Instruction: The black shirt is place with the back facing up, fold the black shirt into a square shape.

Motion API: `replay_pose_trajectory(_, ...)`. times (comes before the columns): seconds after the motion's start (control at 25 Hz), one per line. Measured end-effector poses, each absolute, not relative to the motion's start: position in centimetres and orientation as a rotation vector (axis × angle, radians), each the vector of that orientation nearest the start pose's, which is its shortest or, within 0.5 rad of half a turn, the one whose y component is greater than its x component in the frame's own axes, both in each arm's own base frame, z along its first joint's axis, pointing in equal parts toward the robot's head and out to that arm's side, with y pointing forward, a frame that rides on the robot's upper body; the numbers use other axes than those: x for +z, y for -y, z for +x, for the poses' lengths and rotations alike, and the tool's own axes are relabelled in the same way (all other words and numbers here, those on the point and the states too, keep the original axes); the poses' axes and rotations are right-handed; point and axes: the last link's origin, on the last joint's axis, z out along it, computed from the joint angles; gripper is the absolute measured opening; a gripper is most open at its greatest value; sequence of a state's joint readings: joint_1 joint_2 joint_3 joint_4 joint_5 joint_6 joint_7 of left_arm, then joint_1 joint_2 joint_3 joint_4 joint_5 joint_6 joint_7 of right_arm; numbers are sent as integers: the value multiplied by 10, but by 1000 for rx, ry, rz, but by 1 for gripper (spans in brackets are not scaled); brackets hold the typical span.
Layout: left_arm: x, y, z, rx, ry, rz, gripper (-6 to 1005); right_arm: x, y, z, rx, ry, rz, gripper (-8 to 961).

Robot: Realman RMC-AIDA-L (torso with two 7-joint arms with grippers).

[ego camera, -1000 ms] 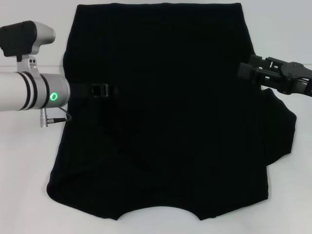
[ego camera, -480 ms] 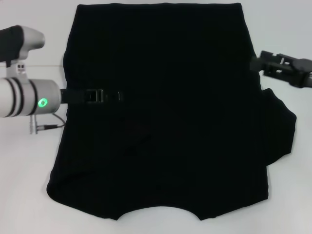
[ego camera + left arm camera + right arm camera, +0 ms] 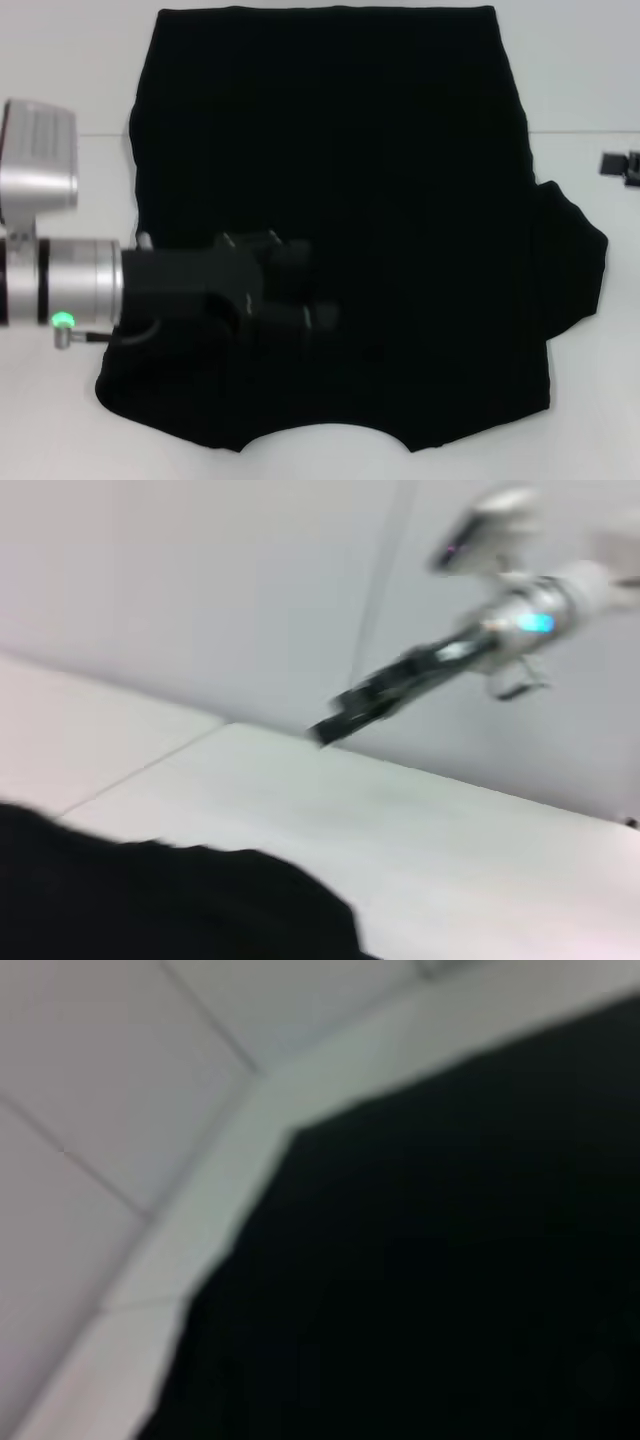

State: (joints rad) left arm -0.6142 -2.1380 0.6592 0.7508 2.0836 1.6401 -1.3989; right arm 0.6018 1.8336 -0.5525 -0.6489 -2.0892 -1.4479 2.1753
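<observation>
We see the black shirt (image 3: 340, 200) spread flat on the white counter (image 3: 60, 70), filling most of its middle, one sleeve bulging out on the right. Our left gripper (image 3: 300, 290) hangs over the shirt's near-left part; its jaws are open. Our right gripper (image 3: 622, 165) sits at the far right edge, off the cloth, and whether its jaws are open or closed we cannot tell. The shirt looks light, soft and limp, so we judge it will sag and crease unless taken by an edge or corner, preferably the left hem or sleeve. Nothing else lies around it, and only our own left arm crosses the cloth.
</observation>
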Motion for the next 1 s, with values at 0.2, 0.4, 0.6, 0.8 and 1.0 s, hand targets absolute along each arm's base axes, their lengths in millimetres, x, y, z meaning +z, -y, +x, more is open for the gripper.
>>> replay_pose_trajectory(0.2,-24,-323,-217,-697,213,-2927,933,119,-392,308,459,-1662,-2092,775)
replay_pose_trajectory(0.4,-31,-318,-218,-652,75,-2961,934,108,-396,308,268,-1749,-2053,772)
replay_pose_trajectory(0.6,-33,-320,-219,-623,69,-2958,934,94,-400,308,186,-1774,-2028,770)
replay_pose_trajectory(0.8,-32,-324,-220,-605,81,-2930,935,79,-401,312,134,-1792,-2001,769)
replay_pose_trajectory(1.0,-32,-327,-222,-599,103,-2909,935,70,-402,314,130,-1800,-1988,767)
